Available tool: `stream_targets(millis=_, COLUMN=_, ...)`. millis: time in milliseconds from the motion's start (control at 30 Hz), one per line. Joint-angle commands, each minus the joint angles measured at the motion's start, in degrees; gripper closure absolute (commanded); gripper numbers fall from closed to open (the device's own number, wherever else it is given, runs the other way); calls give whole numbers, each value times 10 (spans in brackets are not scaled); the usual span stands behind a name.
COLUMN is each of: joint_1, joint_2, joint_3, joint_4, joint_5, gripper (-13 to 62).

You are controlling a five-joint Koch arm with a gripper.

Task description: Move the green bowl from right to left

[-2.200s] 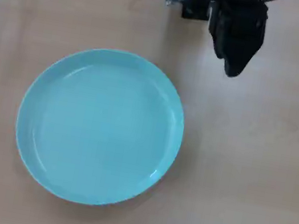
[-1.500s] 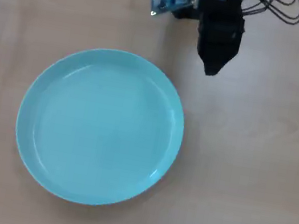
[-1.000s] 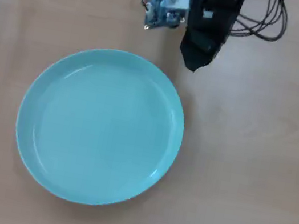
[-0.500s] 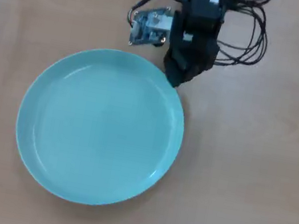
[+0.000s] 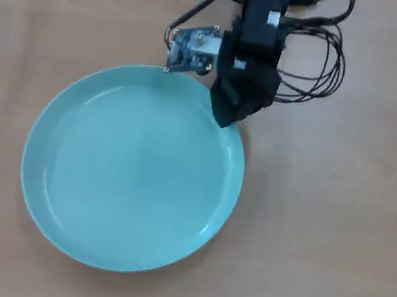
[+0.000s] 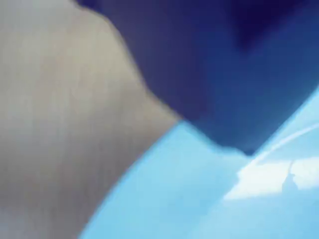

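The green bowl (image 5: pixel 132 175) is a wide, shallow, pale turquoise dish lying flat on the wooden table, left of centre in the overhead view. My black gripper (image 5: pixel 225 115) reaches down from the top edge and sits on the bowl's upper right rim. Only one dark tip shows there, so I cannot tell whether the jaws are closed on the rim. In the blurred wrist view, one dark jaw of the gripper (image 6: pixel 234 144) lies over the edge of the bowl (image 6: pixel 199 199), with bare table to the left.
The arm's base and a loop of black cables (image 5: pixel 317 62) lie at the top right. A small circuit board (image 5: pixel 193 47) hangs on the wrist just above the bowl's rim. The wooden table (image 5: pixel 336 242) surrounds the bowl.
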State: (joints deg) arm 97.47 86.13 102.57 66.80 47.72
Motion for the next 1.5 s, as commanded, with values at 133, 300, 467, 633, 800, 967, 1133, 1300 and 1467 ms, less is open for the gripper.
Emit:
stream_targets(millis=133, joint_1=11, joint_2=-8, joint_3=-19, joint_4=-39, joint_5=4, gripper=311)
stream_targets(millis=300, joint_1=15, joint_2=-36, joint_3=-18, joint_4=-59, joint_5=-1, gripper=315)
stream_targets(millis=467, joint_1=15, joint_2=-37, joint_3=-18, joint_4=-59, joint_5=-2, gripper=319)
stream_targets(millis=633, joint_1=16, joint_2=-38, joint_3=-20, joint_4=-56, joint_5=-36, gripper=398)
stream_targets(millis=800, joint_1=15, joint_2=-39, joint_3=-24, joint_4=-57, joint_5=-76, gripper=554)
stream_targets(millis=967, joint_1=16, joint_2=-40, joint_3=-21, joint_4=-59, joint_5=-76, gripper=573)
stream_targets(millis=1133, joint_1=13, joint_2=-40, joint_3=-24, joint_4=-60, joint_5=-83, gripper=573)
stream_targets(millis=1300, joint_1=-1, joint_2=-46, joint_3=-25, joint_4=-59, joint_5=-95, gripper=573)
stream_targets(millis=1467, joint_1=-46, joint_2=-43, joint_3=-28, joint_4=-59, joint_5=-95, gripper=573)
